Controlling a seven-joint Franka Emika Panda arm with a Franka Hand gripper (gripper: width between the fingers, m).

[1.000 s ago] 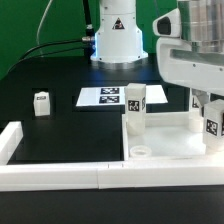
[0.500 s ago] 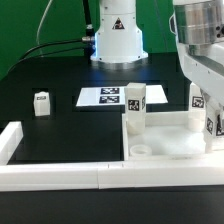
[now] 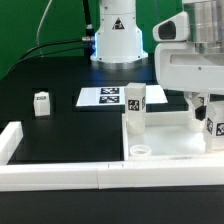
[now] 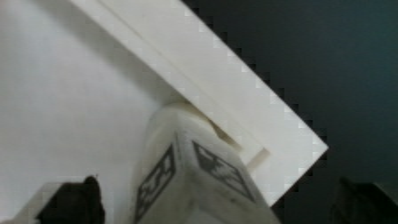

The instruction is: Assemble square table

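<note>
The square table's white slab (image 3: 170,143) lies at the exterior view's right, behind the low wall. One tagged leg (image 3: 135,106) stands upright on its far left corner. A second tagged leg (image 3: 213,123) stands on its near right corner, under my gripper (image 3: 209,108). In the wrist view this leg (image 4: 192,165) rises from the slab (image 4: 71,90) between my dark fingers (image 4: 71,202). The gripper (image 4: 217,208) is open, with a gap on each side of the leg. A third leg (image 3: 41,104) lies loose on the black table at the left.
The marker board (image 3: 103,97) lies flat behind the slab. A long low white wall (image 3: 60,176) runs along the front and turns back at the left end (image 3: 10,140). The slab's near left corner shows a round socket (image 3: 141,151). The arm's base (image 3: 118,38) stands at the back.
The jaws have opened off the right-hand leg, which stays upright on the slab. The hand has stayed in place above it.
</note>
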